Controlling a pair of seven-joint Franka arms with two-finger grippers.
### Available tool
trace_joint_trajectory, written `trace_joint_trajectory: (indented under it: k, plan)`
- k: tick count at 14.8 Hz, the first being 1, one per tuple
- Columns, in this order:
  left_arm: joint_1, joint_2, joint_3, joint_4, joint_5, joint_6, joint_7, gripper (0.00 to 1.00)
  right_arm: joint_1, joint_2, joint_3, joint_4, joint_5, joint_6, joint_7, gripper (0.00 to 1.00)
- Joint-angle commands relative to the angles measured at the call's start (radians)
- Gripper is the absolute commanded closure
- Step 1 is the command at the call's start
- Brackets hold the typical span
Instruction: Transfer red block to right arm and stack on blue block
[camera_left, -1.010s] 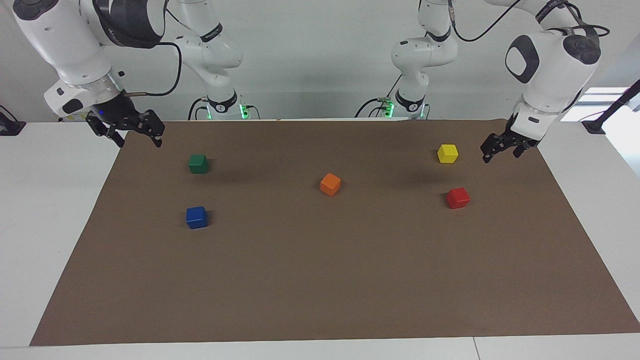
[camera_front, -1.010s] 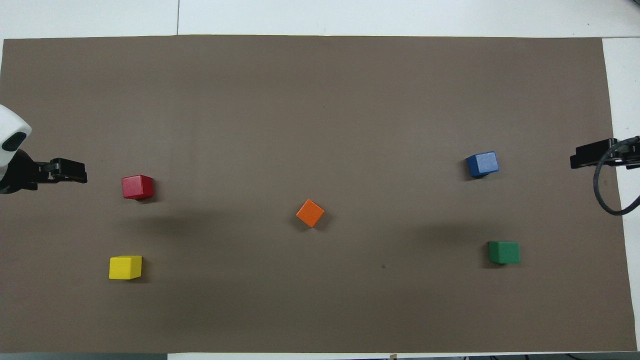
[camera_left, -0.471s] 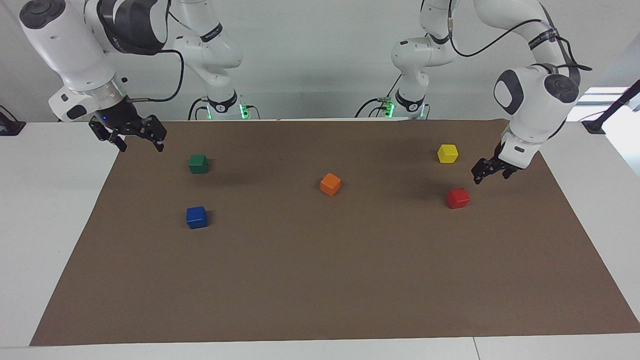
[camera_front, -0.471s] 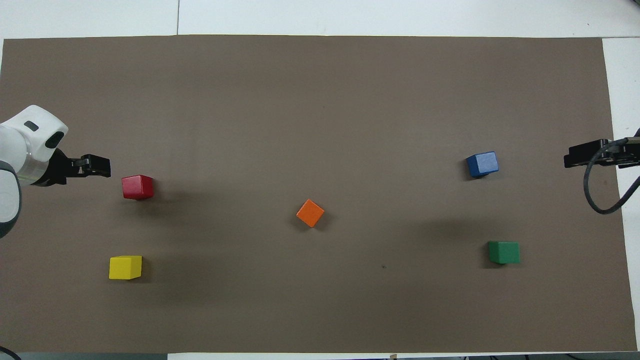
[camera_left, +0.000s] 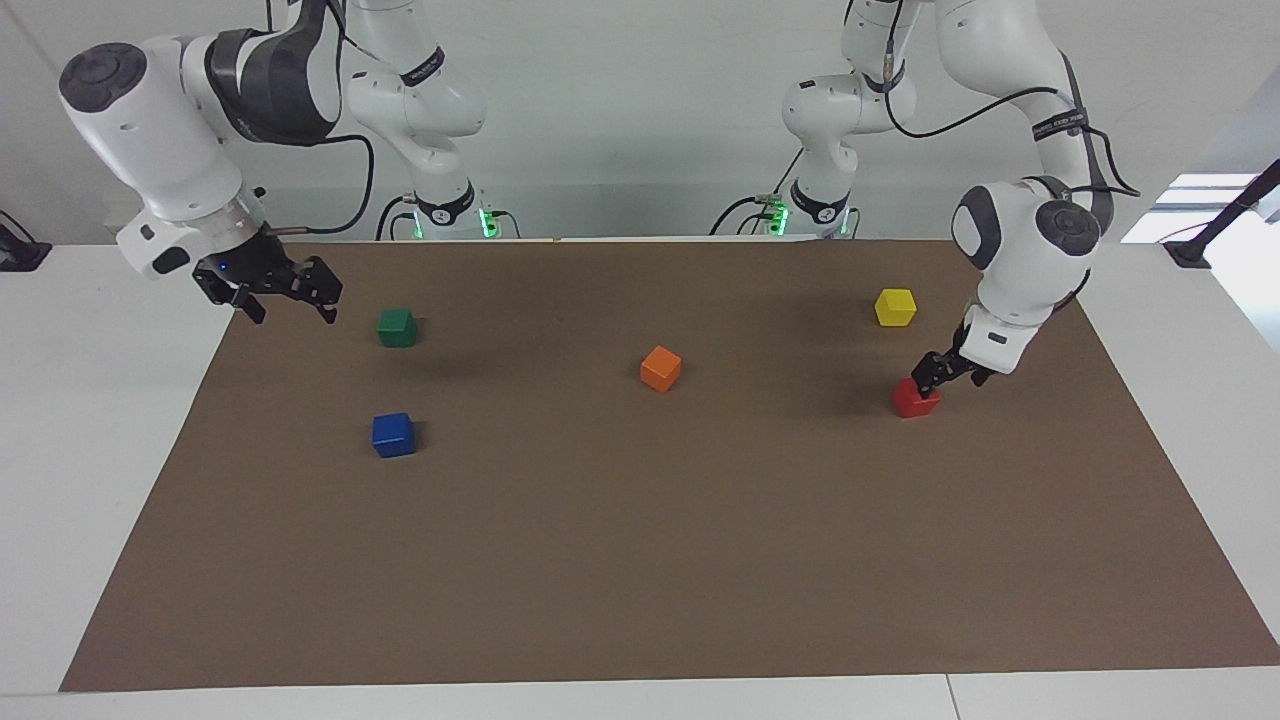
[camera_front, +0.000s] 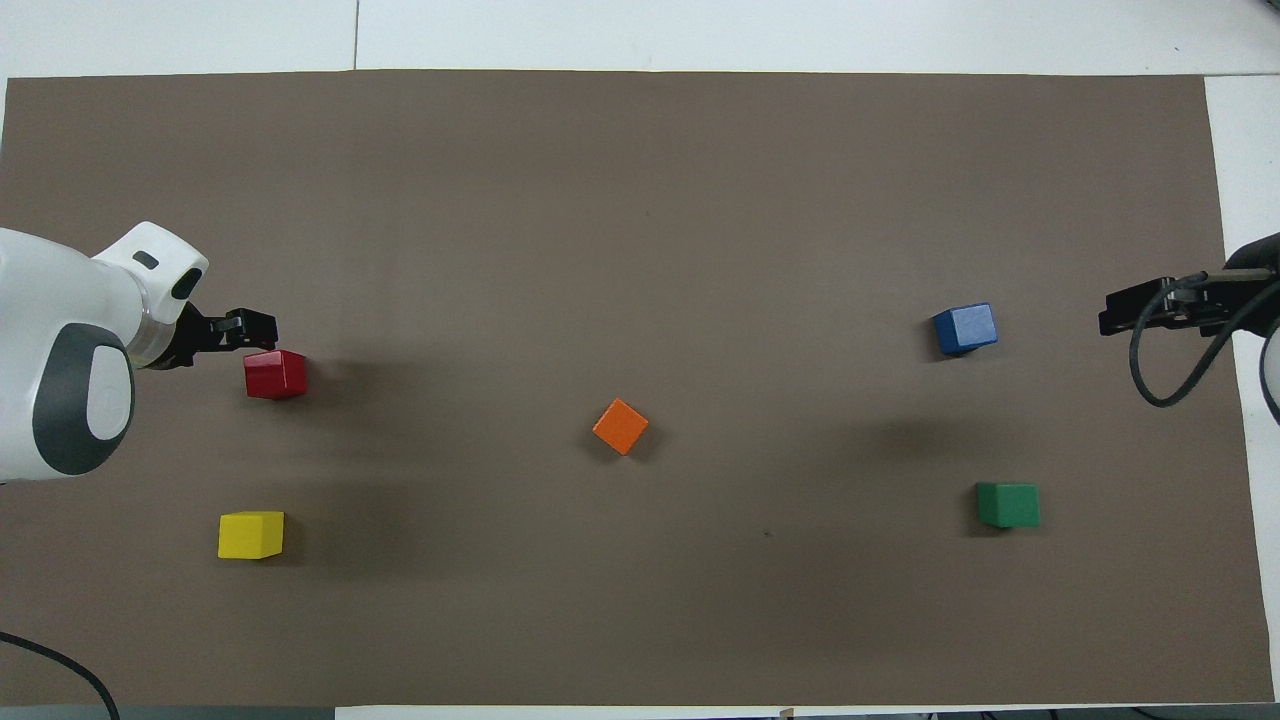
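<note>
- My left hand (camera_left: 935, 375) has come down and inward since a second ago; then it hung beside the red block, now it sits just over the red block (camera_left: 915, 398), at its edge.
- My right hand (camera_left: 285, 295) has drifted slightly inward over the mat's edge near the blue block, its fingers spread apart.
- My left hand's fingers are apart, but I cannot tell whether they touch the red block.
- The red block is a small bright cube resting flat on the brown surface (camera_left: 640, 560), toward my left arm's end, farther from me than the yellow block.
- The blue block (camera_left: 393, 434) and orange block (camera_left: 660, 368) have not moved.
</note>
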Motion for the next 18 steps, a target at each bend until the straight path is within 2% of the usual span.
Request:
trace_joint_trajectory:
  k: [1,4,7,11,12,14,15,18]
  plan:
    - [-0.015,0.002,0.007,-0.031,0.009,0.042,-0.018,0.0,-0.022,0.066,0.004,0.046,0.168,0.042,-0.078,0.0]
    - [-0.02,0.011,0.007,-0.096,0.009,0.126,-0.019,0.0,-0.038,0.109,-0.002,0.054,0.471,0.056,-0.214,0.0]
    - [-0.026,0.011,0.006,-0.116,0.009,0.145,-0.019,0.0,-0.037,0.127,-0.002,0.051,0.677,0.051,-0.348,0.0]
    - [-0.048,0.023,0.006,-0.133,0.009,0.165,-0.051,0.0,-0.069,0.136,-0.002,-0.068,1.021,-0.065,-0.42,0.0]
    - [-0.052,0.023,0.006,-0.134,0.009,0.165,-0.071,0.1,-0.072,0.142,-0.002,-0.104,1.097,-0.106,-0.451,0.0]
    - [-0.071,0.025,0.006,-0.126,0.008,0.159,-0.14,0.9,-0.078,0.211,-0.002,-0.141,1.233,-0.21,-0.527,0.0]
    - [-0.071,0.025,0.006,-0.126,0.008,0.157,-0.144,1.0,-0.08,0.249,-0.002,-0.144,1.262,-0.258,-0.543,0.0]
    - [-0.069,0.025,0.006,-0.12,-0.02,0.154,-0.144,1.0,-0.071,0.358,-0.002,-0.159,1.36,-0.367,-0.605,0.0]
